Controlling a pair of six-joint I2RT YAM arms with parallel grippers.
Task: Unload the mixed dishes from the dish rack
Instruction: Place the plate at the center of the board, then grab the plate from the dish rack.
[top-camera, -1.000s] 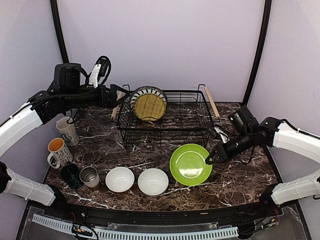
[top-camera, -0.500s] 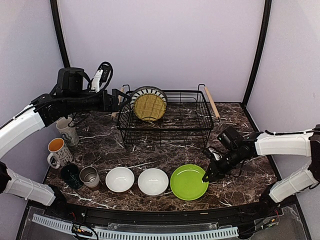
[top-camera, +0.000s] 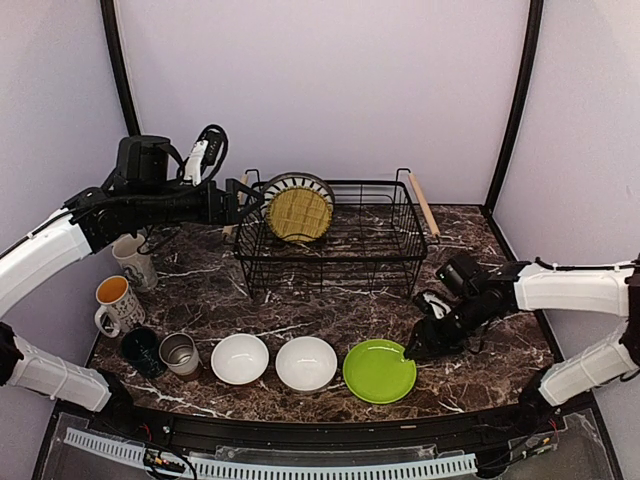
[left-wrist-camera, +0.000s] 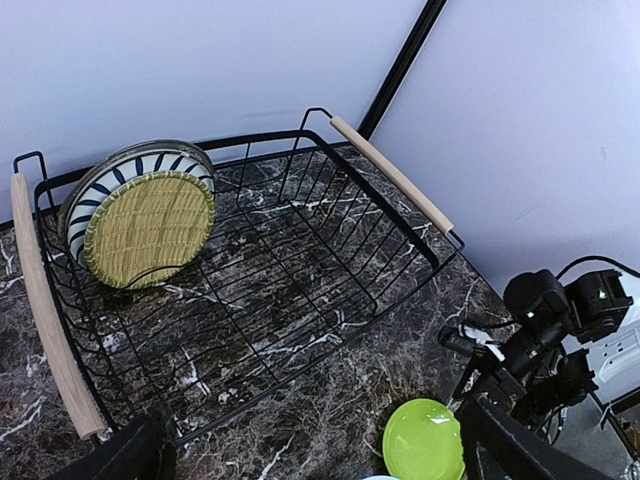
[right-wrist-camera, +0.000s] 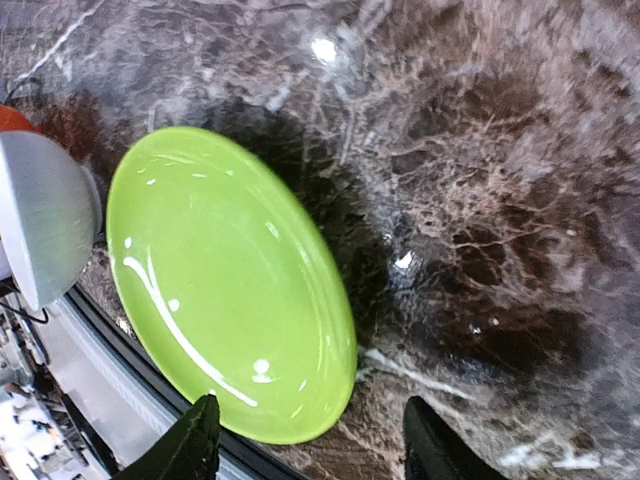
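The black wire dish rack (top-camera: 400, 262) stands at the back of the table. A yellow plate (top-camera: 299, 214) leans in its left back corner, in front of a striped plate (top-camera: 296, 181). My left gripper (top-camera: 245, 197) hovers open by the rack's left handle with nothing between its fingers; its wrist view looks down on the rack (left-wrist-camera: 395, 177) and the yellow plate (left-wrist-camera: 150, 225). The lime-green plate (top-camera: 379, 370) lies flat on the table near the front. My right gripper (top-camera: 410, 352) is open at its right rim, fingers (right-wrist-camera: 195, 445) spread either side of the plate (right-wrist-camera: 220, 280).
Left of the lime-green plate sit two white bowls (top-camera: 306, 363) (top-camera: 240, 358), a steel cup (top-camera: 180, 353) and a dark green mug (top-camera: 143, 350). Two pale patterned mugs (top-camera: 117, 303) (top-camera: 133, 260) stand at the left edge. The table's front edge runs just below the row.
My right gripper carried the lime-green plate forward and down, set it flat on the table and opened its jaws. My left arm edged a little toward the rack.
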